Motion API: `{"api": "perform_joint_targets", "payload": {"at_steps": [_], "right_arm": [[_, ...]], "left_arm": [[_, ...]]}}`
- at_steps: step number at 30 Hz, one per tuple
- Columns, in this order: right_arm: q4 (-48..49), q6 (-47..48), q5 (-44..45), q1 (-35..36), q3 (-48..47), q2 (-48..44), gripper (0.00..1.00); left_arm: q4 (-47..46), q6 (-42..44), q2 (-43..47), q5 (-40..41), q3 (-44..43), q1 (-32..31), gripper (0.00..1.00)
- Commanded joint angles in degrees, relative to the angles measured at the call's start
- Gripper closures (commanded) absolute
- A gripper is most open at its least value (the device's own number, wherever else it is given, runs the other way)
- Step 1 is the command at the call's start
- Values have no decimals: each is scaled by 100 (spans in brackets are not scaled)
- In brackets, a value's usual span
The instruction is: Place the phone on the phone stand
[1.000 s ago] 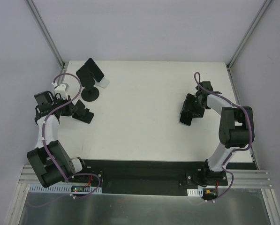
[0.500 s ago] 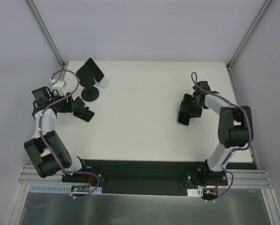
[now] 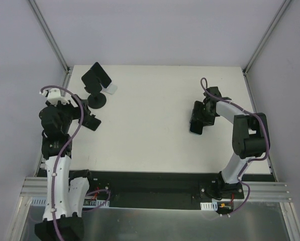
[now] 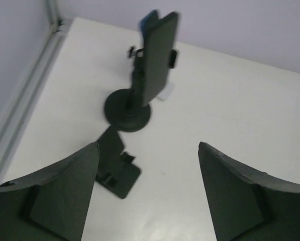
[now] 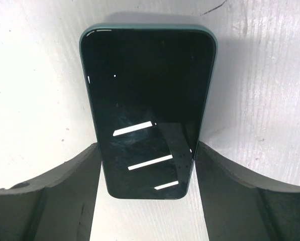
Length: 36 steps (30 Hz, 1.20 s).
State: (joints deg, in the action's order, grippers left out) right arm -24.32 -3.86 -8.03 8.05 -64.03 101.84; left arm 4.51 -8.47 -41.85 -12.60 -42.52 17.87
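Teal-cased and glass-faced, the phone is held tilted, screen up, just over the right side of the desk. The right gripper straddles it, fingers right at both long edges. The stands are well apart from it, far over on the left. A small folding stand sits just beside a tall stand that already seems to carry a dark slab. The left gripper hangs over them, wide and empty.

Several things could go wrong:
- A thin, slick edge hold could slip on the lift or the long carry.
- The light folding stand might skid or tip as the phone is set down.
- The arms could crowd each other there.
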Motion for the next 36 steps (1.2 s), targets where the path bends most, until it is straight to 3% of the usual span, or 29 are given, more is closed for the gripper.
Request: {"api": "perform_joint_targets", "payload": {"at_steps": [1, 3, 4, 6, 10, 16, 20, 26, 33, 36], "right_arm": [[-82, -45, 213, 406, 66, -85, 99], [-82, -71, 276, 556, 92, -138, 99], [-143, -80, 215, 696, 92, -138, 99], [-161, -63, 75, 846, 154, -165, 99], [49, -124, -505, 1136, 619, -393, 99], [409, 333, -725, 1523, 1338, -876, 99], [875, 342, -1103, 1646, 1735, -1236, 99], [1139, 500, -1306, 1884, 1789, -1430, 99], [1236, 579, -1289, 2042, 1833, -1667, 99], [1289, 623, -1332, 2121, 1850, -1685, 99]], "left_arm": [[6, -1025, -42, 293, -150, -1221, 23], [14, -1008, -533, 398, -483, -1767, 25], [32, -999, -1005, 407, -633, -2404, 28], [15, -1226, -1552, 59, -1027, -2865, 44], [23, -2270, -3674, -1344, -1697, -3543, 42], [-82, -3149, -5357, -1974, -2216, -4300, 36], [-616, -3976, -5869, -2483, -2076, -4634, 28], [-1357, -4830, -6405, -2274, -2040, -5161, 20], [-1374, -5279, -7170, -2326, -2366, -5276, 32], [-1688, -5139, -7355, -2633, -2497, -5311, 44]]}}
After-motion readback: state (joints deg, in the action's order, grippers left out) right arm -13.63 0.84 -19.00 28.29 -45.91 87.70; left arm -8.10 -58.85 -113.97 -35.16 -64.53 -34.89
